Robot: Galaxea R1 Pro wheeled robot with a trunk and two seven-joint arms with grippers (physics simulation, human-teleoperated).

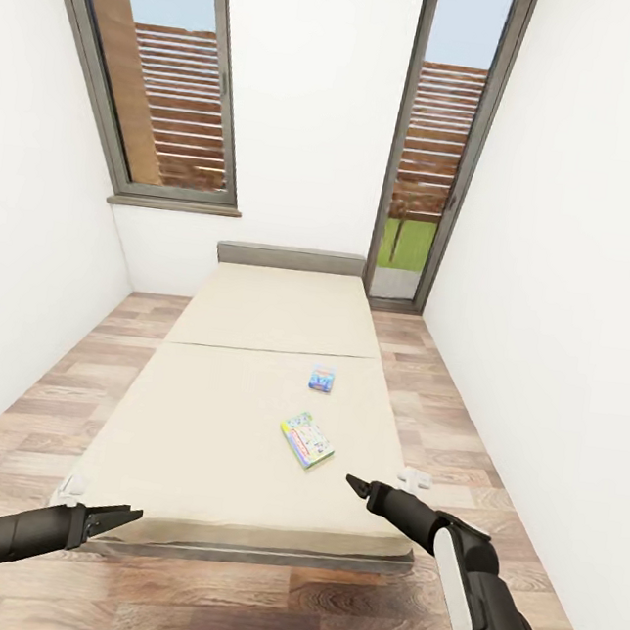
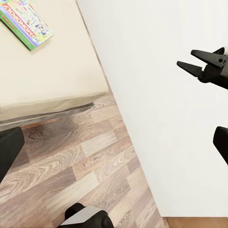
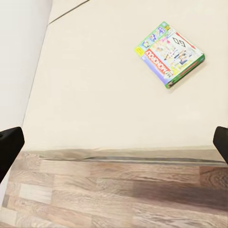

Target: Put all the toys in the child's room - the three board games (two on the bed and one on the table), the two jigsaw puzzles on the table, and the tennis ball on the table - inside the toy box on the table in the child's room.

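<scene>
Windows, walls and floor
2 grey-framed windows (image 1: 176, 81) flank a white wall (image 1: 311, 108), slatted fence (image 1: 188, 102) outside; wood-plank floor (image 1: 38, 399) below.

Bed with two game boxes on a plank floor

The bed (image 1: 244, 415) has a plain beige mattress with a seam across it and a low grey headboard at 12 o'clock. A small blue board game (image 1: 322, 379) lies just below the seam, right of centre; a larger green-edged board game (image 1: 307, 439) lies at its 6 o'clock, apart from it, turned askew
</scene>
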